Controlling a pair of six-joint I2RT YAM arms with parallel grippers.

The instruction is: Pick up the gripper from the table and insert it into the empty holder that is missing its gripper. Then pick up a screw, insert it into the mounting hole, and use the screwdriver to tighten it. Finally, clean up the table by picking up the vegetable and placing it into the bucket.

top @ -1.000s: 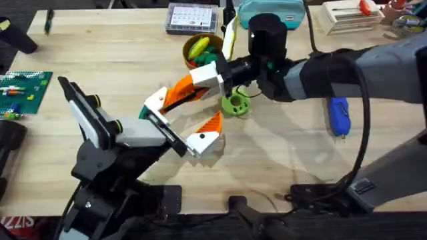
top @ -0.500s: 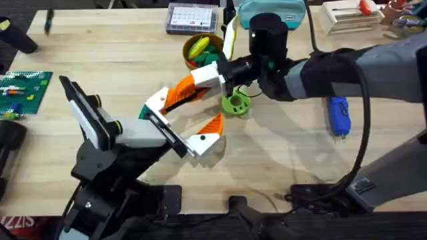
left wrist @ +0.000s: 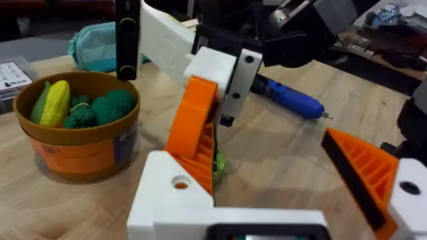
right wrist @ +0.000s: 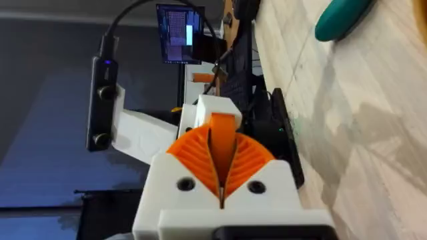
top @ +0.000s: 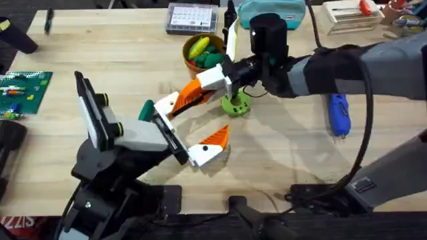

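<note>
My right gripper (top: 215, 81) reaches in from the right and is shut on the tip of the orange ribbed gripper finger (top: 190, 97). In the right wrist view its two pads (right wrist: 190, 157) clamp that orange strip (right wrist: 222, 137). The finger's white foot (left wrist: 167, 190) sits at the left arm's holder. My left gripper (top: 212, 112) stands open, its other orange finger (left wrist: 360, 173) well apart. The blue screwdriver (top: 339, 115) lies on the table to the right. The orange-brown bucket (top: 189, 59) holds yellow and green vegetables (left wrist: 80, 107). I cannot make out a screw.
A green ring-shaped part (top: 235, 103) lies just beyond the grippers. A teal-green object (top: 147, 110) lies by the left gripper. A clear compartment box (top: 192, 18) and a teal pouch (top: 270, 12) stand at the back, a green brick plate (top: 20, 93) at the far left.
The left gripper has shifted a little right and turned, uncovering the teal-green object. The right gripper has moved slightly right with the orange finger still held.
</note>
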